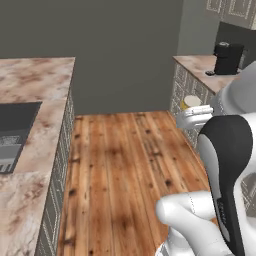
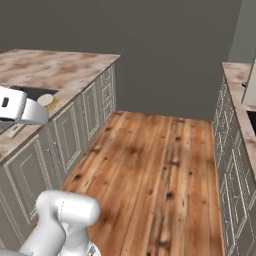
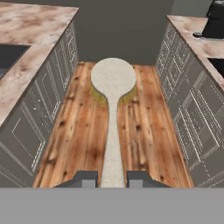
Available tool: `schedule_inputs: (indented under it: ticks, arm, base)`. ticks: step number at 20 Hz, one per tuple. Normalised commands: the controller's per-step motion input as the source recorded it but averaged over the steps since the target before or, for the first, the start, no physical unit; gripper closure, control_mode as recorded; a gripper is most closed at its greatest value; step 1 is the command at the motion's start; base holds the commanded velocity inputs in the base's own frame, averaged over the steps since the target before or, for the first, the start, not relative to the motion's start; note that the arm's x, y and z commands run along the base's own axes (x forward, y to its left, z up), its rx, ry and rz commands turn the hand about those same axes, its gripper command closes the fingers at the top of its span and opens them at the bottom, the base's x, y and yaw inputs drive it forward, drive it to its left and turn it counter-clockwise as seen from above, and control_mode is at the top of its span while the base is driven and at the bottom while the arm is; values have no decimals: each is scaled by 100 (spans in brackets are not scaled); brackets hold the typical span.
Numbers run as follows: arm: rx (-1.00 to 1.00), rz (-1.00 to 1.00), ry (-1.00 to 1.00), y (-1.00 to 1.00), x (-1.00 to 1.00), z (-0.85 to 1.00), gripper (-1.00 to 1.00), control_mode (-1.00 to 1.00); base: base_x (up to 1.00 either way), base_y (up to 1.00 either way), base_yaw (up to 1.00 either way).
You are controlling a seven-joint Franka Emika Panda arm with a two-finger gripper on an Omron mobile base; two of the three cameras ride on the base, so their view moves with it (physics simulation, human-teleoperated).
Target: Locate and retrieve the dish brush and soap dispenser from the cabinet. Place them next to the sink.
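The cream-white dish brush with a round pale head and yellowish bristles [image 3: 113,87] is held out in the air above the wooden plank floor [image 3: 87,131], between two marble-topped benches [image 3: 30,39]. The jaws are closed tight on its thin handle, at the gripper [image 3: 112,178]

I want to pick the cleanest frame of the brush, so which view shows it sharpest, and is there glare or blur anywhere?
Hand view: the dish brush is large and crisp in the shut gripper, evenly lit, no glare. Left base view: its head is small and soft beside the arm. Right base view: small, slightly pixelated. Flat light, no hard shadows.
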Motion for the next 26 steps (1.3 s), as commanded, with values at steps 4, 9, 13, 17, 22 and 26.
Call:
schedule_inputs:
  ticks: [4, 9, 13, 17, 22, 26]
  arm:
    - [0, 0, 0, 0, 0, 0, 100, 100]
    - [0, 0, 0, 0, 0, 0, 100, 100]
    - [0, 0, 0, 0, 0, 0, 100, 100]
    - [0, 0, 0, 0, 0, 0, 100, 100]
    - [0, 0, 0, 0, 0, 0, 100, 100]
    - [0, 0, 0, 0, 0, 0, 100, 100]
  base:
    - [50, -17, 32]
    - [3, 17, 49]
    - [0, 13, 50]
    - [0, 13, 50]
    - [0, 13, 50]
    - [0, 18, 47]
